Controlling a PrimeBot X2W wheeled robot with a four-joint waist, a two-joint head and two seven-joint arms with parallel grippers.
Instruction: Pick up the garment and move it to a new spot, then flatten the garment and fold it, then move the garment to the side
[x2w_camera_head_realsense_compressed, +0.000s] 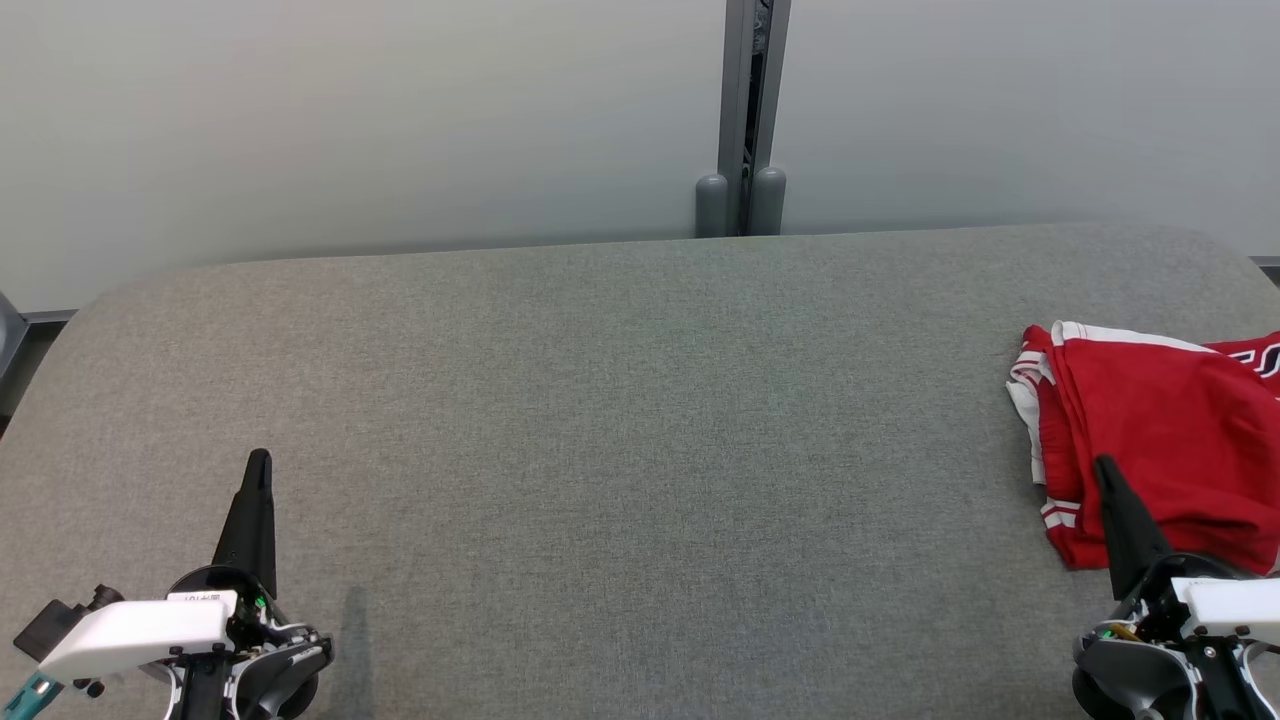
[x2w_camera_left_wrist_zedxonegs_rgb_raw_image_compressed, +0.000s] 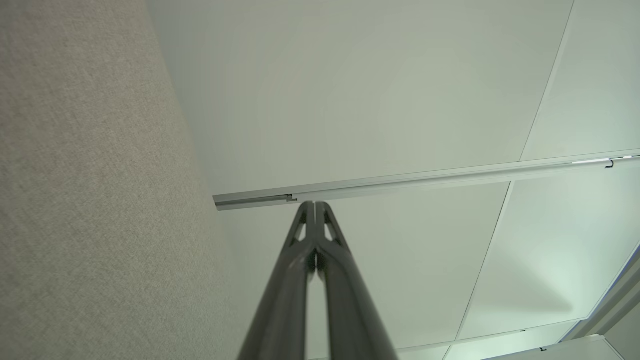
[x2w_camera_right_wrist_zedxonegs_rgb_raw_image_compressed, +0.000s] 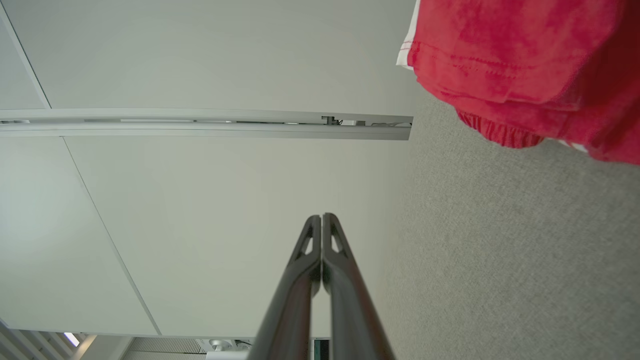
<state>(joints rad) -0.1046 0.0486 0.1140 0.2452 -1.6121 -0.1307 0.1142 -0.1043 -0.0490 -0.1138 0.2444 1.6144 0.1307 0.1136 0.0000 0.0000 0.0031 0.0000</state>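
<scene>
Red garment (x2w_camera_head_realsense_compressed: 1170, 440) with white striped trim, on the heathered grey table (x2w_camera_head_realsense_compressed: 600, 450); plain pale grey-green wall panels (x2w_camera_head_realsense_compressed: 350, 120) behind the table.

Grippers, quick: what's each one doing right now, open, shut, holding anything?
Left gripper: shut, tips pressed together, holding nothing.
Right gripper: shut, holding nothing; the red garment with white trim lies close by, not gripped.
</scene>
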